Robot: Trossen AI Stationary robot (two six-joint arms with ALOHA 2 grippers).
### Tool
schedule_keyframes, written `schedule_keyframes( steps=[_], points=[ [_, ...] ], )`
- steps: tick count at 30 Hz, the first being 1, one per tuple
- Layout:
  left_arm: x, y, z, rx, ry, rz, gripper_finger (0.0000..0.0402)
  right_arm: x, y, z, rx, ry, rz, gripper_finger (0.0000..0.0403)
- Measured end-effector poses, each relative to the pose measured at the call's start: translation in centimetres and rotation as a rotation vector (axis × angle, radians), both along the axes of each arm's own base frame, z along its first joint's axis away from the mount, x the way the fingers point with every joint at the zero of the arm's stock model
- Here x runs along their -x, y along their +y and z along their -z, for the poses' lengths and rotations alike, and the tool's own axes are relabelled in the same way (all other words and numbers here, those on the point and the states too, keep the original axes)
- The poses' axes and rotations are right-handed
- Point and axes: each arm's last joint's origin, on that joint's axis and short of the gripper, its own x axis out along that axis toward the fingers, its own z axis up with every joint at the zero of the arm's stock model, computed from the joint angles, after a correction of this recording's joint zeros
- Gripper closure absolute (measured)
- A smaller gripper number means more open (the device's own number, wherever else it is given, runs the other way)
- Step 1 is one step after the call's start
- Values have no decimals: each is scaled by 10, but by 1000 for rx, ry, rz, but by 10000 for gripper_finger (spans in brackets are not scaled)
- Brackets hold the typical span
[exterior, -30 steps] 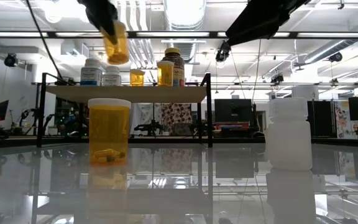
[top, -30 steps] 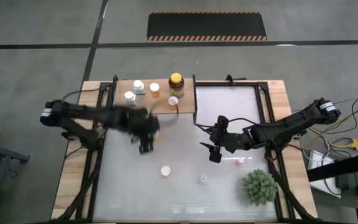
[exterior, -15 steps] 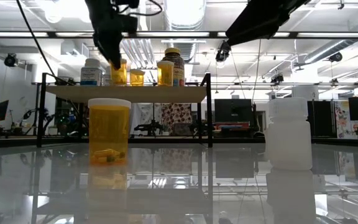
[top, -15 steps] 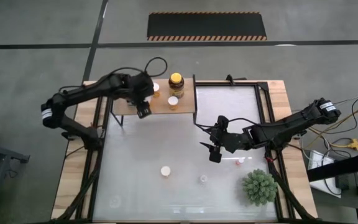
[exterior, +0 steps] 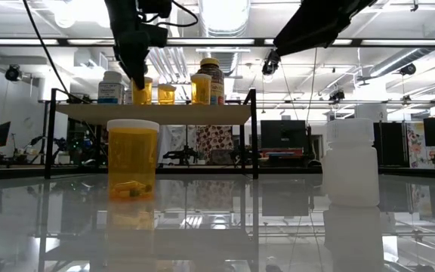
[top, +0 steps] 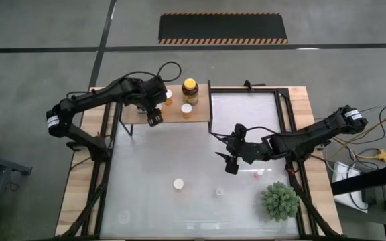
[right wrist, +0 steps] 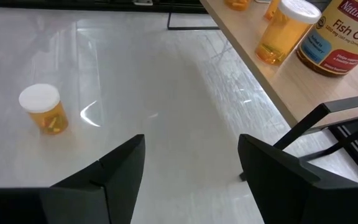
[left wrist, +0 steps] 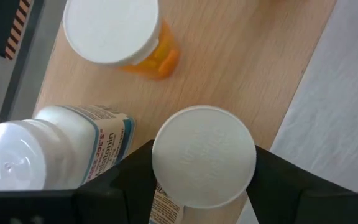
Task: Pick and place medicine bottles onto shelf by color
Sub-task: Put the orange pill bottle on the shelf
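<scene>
Behind the counter (exterior: 278, 227) the low view is showing a workshop: strip lights, ceiling ducts, monitors and benches. From above, I am seeing a glossy white counter on a wood-edged base, grey concrete floor around it, and a hazard-striped mat (top: 223, 28) beyond the far edge.

I am holding the left gripper (top: 154, 118) over the near edge of the shelf (top: 200, 112), at the counter's far-left corner. Its fingers are closed on an orange bottle (exterior: 142, 91) with a white cap, and that bottle is sitting at or just above the board; I cannot tell whether it is bearing weight yet.

Risks as I am judging them:
- The left wrist view is showing a white labelled bottle (left wrist: 61, 155) just beside the held one. Spreading the fingers or pulling back sideways could knock it over.
- The held bottle is standing close to the board's near edge. Releasing it tilted could send it off onto the counter.
- Another orange bottle (left wrist: 120, 34) is standing near, so a careless lift could clip it.

The fish oil jar (top: 190, 88) and further bottles are standing on the shelf. An orange bottle (top: 178, 183) and a white bottle (top: 219, 192) are waiting on the counter, with the green plant (top: 278, 201) at the near right.

The right gripper (top: 231, 163) is hanging mid-counter, fingers wide and empty.
</scene>
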Motion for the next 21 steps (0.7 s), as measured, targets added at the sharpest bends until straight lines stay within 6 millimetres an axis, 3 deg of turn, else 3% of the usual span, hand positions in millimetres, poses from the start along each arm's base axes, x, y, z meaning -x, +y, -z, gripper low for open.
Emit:
schedule_keyframes(
  steps=[5,15,21],
  points=[
    [0,0,-1,-1,1,3,203,0,0,0,0,0,0,152],
    [0,0,0,-6,16,24,139,0,0,0,-3,1,-4,149],
    [1,0,-3,-13,12,27,134,0,0,0,-11,1,1,147]
  ],
)
